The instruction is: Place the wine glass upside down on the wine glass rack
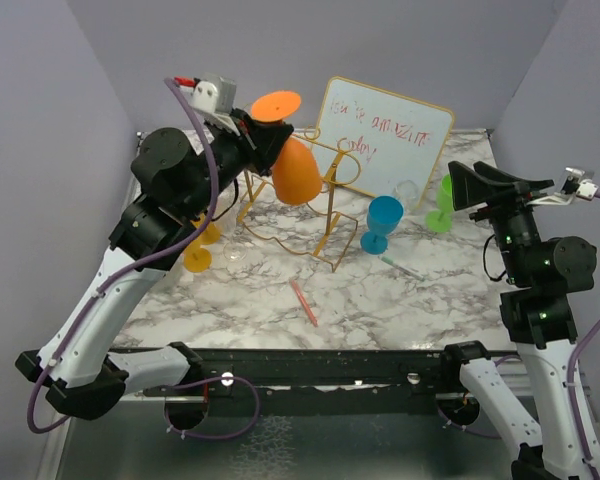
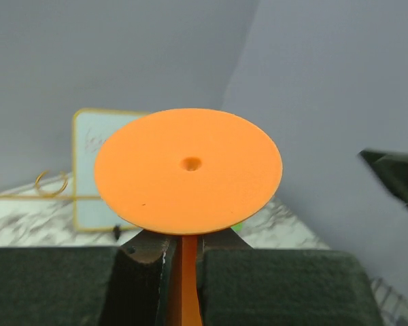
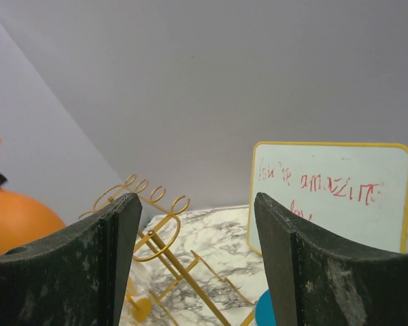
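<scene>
My left gripper (image 1: 263,136) is shut on the stem of an orange wine glass (image 1: 296,170), held upside down with its round foot (image 1: 276,104) on top, above the left part of the gold wire rack (image 1: 320,205). In the left wrist view the foot (image 2: 188,170) fills the middle and the stem (image 2: 184,278) runs between the closed fingers. My right gripper (image 1: 470,186) is open and empty at the right. The right wrist view shows the rack's loops (image 3: 149,197) and the orange bowl (image 3: 17,221) at the far left.
A framed whiteboard (image 1: 385,135) with red writing leans at the back. A blue glass (image 1: 383,222), a clear glass (image 1: 407,192) and a green glass (image 1: 442,205) stand right of the rack. A yellow glass (image 1: 199,252) stands at the left. A red pen (image 1: 303,301) and a green pen (image 1: 404,267) lie on the marble table.
</scene>
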You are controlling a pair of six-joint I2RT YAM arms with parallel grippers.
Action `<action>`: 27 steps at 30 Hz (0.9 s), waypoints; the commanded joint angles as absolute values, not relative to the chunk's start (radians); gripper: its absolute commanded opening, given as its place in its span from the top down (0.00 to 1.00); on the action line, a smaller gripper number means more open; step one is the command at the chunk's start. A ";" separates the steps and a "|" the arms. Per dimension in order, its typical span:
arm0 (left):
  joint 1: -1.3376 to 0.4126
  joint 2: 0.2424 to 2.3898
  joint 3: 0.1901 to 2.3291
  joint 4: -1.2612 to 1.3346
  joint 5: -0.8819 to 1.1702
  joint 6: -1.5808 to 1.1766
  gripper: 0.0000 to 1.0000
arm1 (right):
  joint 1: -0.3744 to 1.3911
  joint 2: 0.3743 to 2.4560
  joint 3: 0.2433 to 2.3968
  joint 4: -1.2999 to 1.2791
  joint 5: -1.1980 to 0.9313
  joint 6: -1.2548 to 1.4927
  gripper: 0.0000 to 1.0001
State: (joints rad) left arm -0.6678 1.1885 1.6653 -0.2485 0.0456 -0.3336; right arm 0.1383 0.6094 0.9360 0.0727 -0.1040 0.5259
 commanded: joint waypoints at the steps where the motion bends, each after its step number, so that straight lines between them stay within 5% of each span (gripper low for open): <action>1: -0.667 1.123 1.501 -0.374 -0.050 -0.115 1.00 | 0.144 0.615 0.977 -0.026 -0.028 0.444 0.27; 13: -0.666 1.048 1.213 -0.223 0.396 -0.005 1.00 | 0.144 0.618 0.973 -0.032 -0.028 0.438 0.27; 27: -0.666 1.115 1.129 -0.070 0.419 -0.020 1.00 | 0.144 0.623 0.954 -0.026 -0.076 0.461 0.27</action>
State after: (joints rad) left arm -0.6670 1.0920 1.1572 -0.1654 0.4004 -0.0090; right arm 0.1383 0.6174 0.9527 -0.0105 -0.0444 0.4530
